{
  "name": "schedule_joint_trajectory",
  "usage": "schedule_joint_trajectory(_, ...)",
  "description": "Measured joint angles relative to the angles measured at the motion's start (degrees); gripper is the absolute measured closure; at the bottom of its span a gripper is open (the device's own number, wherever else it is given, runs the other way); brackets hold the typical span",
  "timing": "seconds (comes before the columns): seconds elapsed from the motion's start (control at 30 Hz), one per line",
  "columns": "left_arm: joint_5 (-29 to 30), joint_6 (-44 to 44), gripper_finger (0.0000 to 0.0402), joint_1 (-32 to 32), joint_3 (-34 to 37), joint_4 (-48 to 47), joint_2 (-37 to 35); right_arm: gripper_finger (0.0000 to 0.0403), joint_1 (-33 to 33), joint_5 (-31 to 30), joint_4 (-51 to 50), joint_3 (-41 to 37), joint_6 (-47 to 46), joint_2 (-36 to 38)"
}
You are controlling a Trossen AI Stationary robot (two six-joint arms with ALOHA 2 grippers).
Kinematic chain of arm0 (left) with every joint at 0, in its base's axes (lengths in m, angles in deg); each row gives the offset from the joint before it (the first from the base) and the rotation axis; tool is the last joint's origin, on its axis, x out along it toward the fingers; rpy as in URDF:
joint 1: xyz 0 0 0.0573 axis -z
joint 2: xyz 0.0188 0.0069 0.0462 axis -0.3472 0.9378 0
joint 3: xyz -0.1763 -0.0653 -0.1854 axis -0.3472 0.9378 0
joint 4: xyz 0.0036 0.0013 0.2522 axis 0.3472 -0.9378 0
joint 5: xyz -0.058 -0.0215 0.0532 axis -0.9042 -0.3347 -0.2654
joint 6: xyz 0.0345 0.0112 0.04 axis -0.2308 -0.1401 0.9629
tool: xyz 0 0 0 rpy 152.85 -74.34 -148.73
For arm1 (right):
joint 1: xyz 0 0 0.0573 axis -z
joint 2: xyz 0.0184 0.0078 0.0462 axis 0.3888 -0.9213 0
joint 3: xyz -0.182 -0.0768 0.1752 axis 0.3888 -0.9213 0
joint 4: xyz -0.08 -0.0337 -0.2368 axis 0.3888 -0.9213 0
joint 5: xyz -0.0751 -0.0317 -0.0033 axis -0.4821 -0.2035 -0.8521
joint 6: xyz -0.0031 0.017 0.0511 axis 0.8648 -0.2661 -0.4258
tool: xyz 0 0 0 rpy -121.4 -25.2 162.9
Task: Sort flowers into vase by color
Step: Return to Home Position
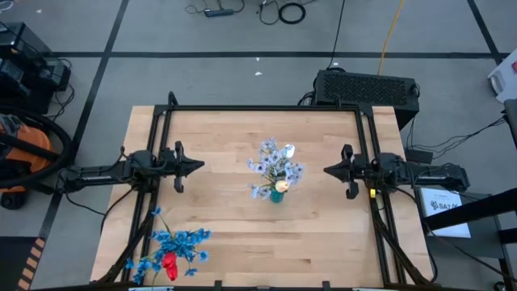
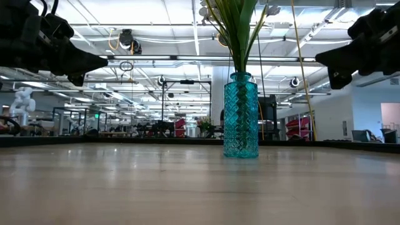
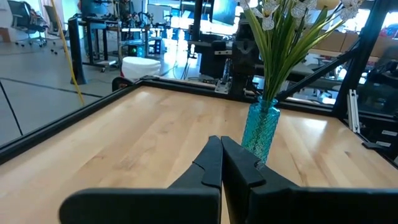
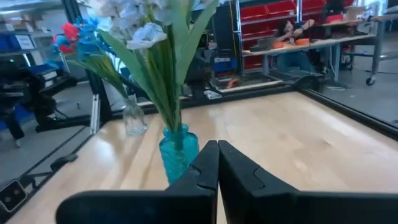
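On the bench (image 1: 218, 202) the teal vase (image 1: 277, 196) stands at the middle, its pale flowers (image 1: 273, 166) upright, between both tools and about equally near each; the bright blue sprays (image 1: 182, 242) stand nearer the left arm; left tool (image 1: 198, 166) and right tool (image 1: 327, 170) are closed, empty.

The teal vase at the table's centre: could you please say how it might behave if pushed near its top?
It would probably tip rather than slide: the teal vase is tall and narrow, and its pale flowers spread wide above the rim. Its faceted body looks like glass, so it is likely fragile and slippery.
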Motion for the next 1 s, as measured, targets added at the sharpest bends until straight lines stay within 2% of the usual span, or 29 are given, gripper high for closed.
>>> schedule_joint_trajectory(1.0, 0.02, 0.0, 0.0399, 0.0, 0.01, 0.01, 0.0, 0.0403, 0.07, -0.44, 0.03, 0.0, 0.0, -0.14)
